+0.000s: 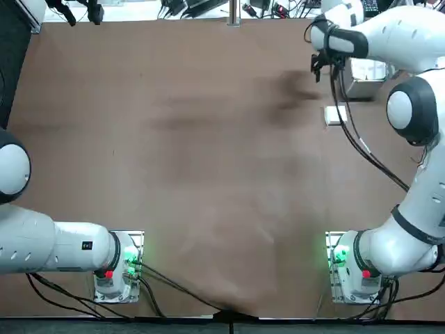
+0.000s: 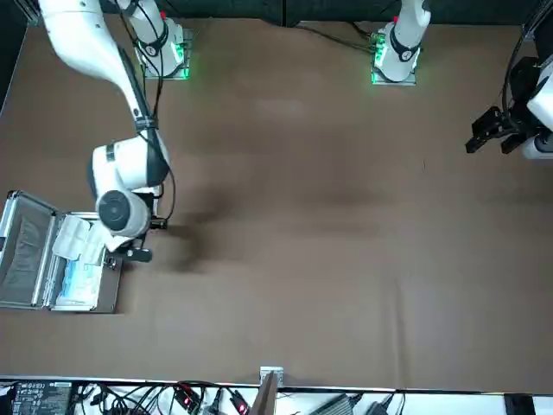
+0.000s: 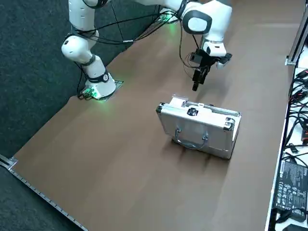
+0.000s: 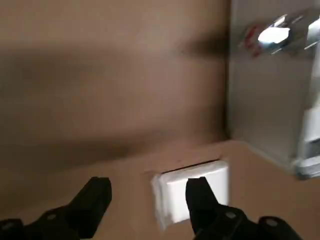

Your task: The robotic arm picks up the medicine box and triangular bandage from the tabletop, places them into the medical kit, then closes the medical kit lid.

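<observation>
The medicine box, a small white carton, lies on the brown table beside the medical kit. In the wrist view the medicine box sits partly behind one finger. My right gripper is open and hangs well above the table with nothing held, near the kit. From the side the gripper points down, beyond the silver case. The medical kit lid stands open. A soft white packet, the triangular bandage, lies in the light blue inside.
The parked left arm lies along the near left. Cables and electronics line the table's far edge, where a short metal post stands. Both arm bases glow green at the near edge.
</observation>
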